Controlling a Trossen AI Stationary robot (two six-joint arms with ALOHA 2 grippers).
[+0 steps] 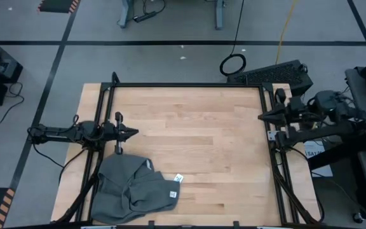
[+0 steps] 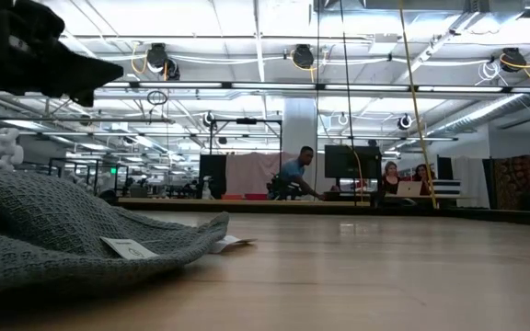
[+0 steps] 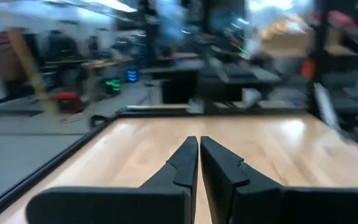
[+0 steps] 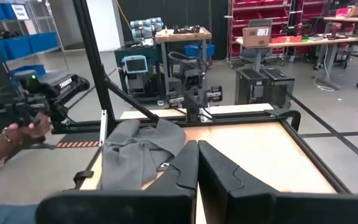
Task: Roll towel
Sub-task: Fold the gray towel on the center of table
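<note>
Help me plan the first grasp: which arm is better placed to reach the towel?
Left, probably. The left gripper, fingers shut, hangs just beyond the crumpled towel at the table's near-left corner. The right gripper, also shut, waits at the opposite edge, far across the bare wood.

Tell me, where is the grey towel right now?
In the high view the towel lies crumpled at the table's near left corner, just below the left gripper, far from the right gripper.
</note>
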